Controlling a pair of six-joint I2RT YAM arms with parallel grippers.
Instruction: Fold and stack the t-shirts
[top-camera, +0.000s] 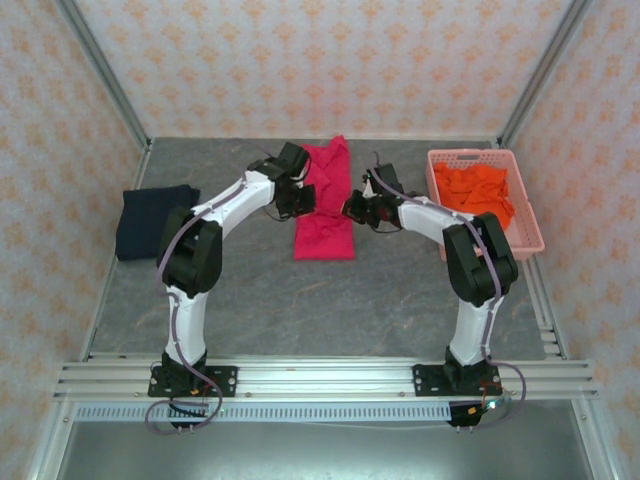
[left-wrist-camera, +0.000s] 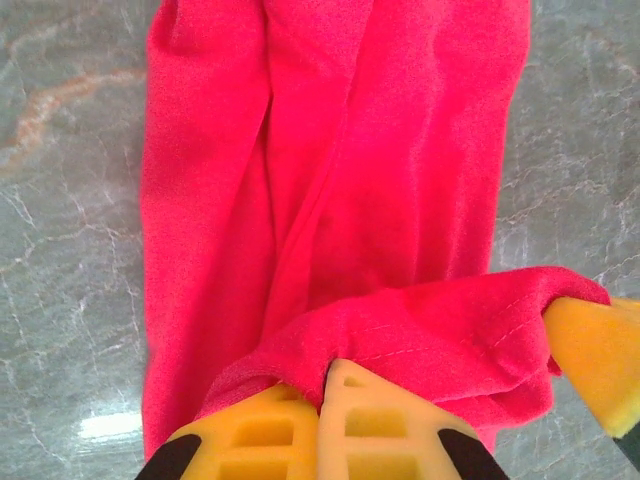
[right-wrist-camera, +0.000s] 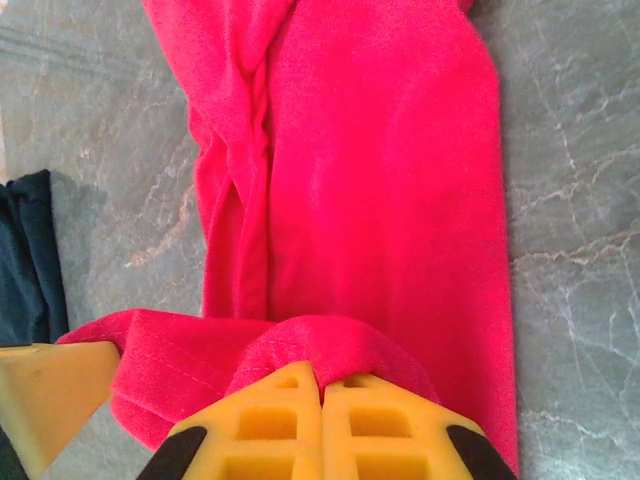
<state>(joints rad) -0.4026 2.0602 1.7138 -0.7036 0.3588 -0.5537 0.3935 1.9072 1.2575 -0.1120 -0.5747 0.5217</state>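
Note:
The crimson-pink t-shirt (top-camera: 325, 225) lies mid-table as a long narrow strip, folded lengthwise. My left gripper (top-camera: 300, 200) is shut on its hem (left-wrist-camera: 400, 335) and holds it lifted over the cloth below. Facing it, my right gripper (top-camera: 356, 208) is shut on the same hem (right-wrist-camera: 310, 345) from the other side. The left wrist view shows the left gripper (left-wrist-camera: 328, 372) pinching cloth, and the right wrist view shows the right gripper (right-wrist-camera: 321, 378) doing the same. The dark navy t-shirt (top-camera: 152, 220) lies folded at the left. The bright orange t-shirt (top-camera: 478, 190) sits crumpled in the basket.
The pale pink lattice basket (top-camera: 531, 218) stands at the right edge of the grey marbled table (top-camera: 330, 300). Patterned walls close in the back and both sides. Bare tabletop runs between the pink shirt and the arm bases.

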